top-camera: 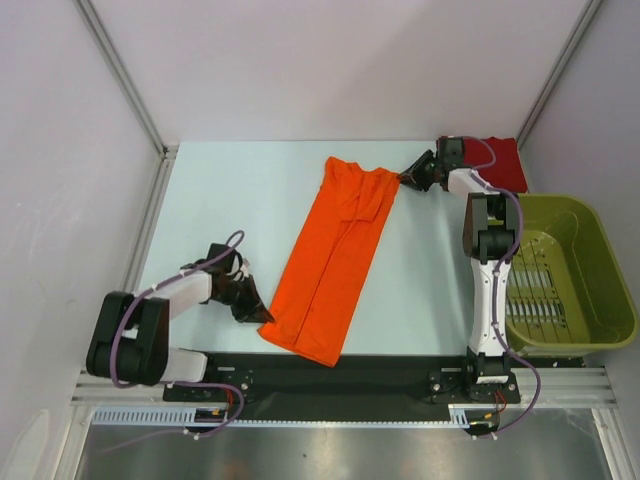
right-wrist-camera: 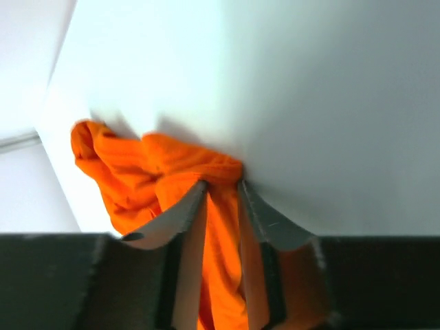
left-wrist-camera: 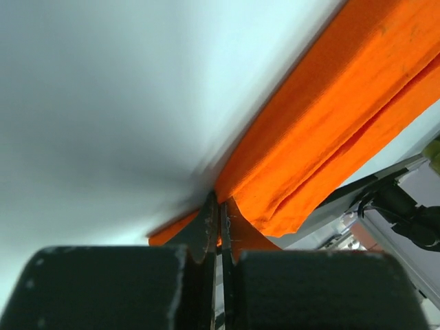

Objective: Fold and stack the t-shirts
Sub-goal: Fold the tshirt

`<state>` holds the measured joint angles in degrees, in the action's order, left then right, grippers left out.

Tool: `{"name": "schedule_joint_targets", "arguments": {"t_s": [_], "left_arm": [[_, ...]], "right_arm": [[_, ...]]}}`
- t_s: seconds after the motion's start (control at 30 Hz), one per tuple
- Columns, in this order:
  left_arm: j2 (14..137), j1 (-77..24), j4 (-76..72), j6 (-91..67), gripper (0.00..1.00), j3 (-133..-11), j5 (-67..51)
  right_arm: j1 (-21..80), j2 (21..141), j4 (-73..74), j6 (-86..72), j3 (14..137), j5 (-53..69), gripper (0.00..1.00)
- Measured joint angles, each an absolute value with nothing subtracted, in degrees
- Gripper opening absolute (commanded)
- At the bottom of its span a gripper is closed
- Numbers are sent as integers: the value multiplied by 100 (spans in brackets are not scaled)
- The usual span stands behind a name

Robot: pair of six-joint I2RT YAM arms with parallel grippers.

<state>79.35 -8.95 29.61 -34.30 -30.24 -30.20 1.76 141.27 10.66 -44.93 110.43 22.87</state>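
we are holding the orange t-shirt (top-camera: 340, 260) — left gripper (top-camera: 262, 316) clenched, right gripper (top-camera: 404, 180) grasping — dark red t-shirt (top-camera: 506, 165) beside the basket (top-camera: 612, 272).

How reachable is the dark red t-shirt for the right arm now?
Probably yes, though not at once. The dark red t-shirt lies right beside the wrist of the right gripper, nothing between them. But that gripper is closed on the orange t-shirt and would have to release first.

Bare table (top-camera: 230, 200) left of orange t-shirt (top-camera: 335, 260); basket (top-camera: 585, 260) crowds right side, dark red t-shirt (top-camera: 505, 160) at far-right corner.
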Motion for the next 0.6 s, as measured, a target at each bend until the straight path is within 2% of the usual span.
{"name": "schedule_joint_targets", "arguments": {"t_s": [0.03, 0.13, 0.2, 0.23, 0.4, 0.5, 0.53, 0.6], "left_arm": [[7771, -961, 2943, -3520, 1, -2932, -2963], [7299, -1107, 2803, -3828, 1, -2596, -2853], [7019, -1192, 2705, -4066, 0, -2383, -2840], [6866, -1260, 2652, -4202, 0, -2283, -2810], [6036, -1776, 2222, -4923, 1, -1697, -2685], [5682, -1975, 1997, -5286, 12, -1428, -2668], [5616, -1999, 1964, -5367, 25, -1385, -2655], [5524, -2018, 2010, -5450, 37, -1400, -2591]], "right_arm": [[172, 14208, 1061, -4528, 11124, 2314, 21], [180, 14479, 1059, -4606, 11456, 2493, 16], [213, 14636, 1081, -4609, 11695, 2534, 8], [228, 14691, 1083, -4617, 11773, 2534, 0], [314, 14755, 1468, -4630, 12051, 2182, 0], [384, 14755, 1702, -4534, 12193, 1940, 3], [405, 14765, 1817, -4491, 12278, 1876, 9], [447, 14851, 2064, -4383, 12558, 1820, 18]]}}
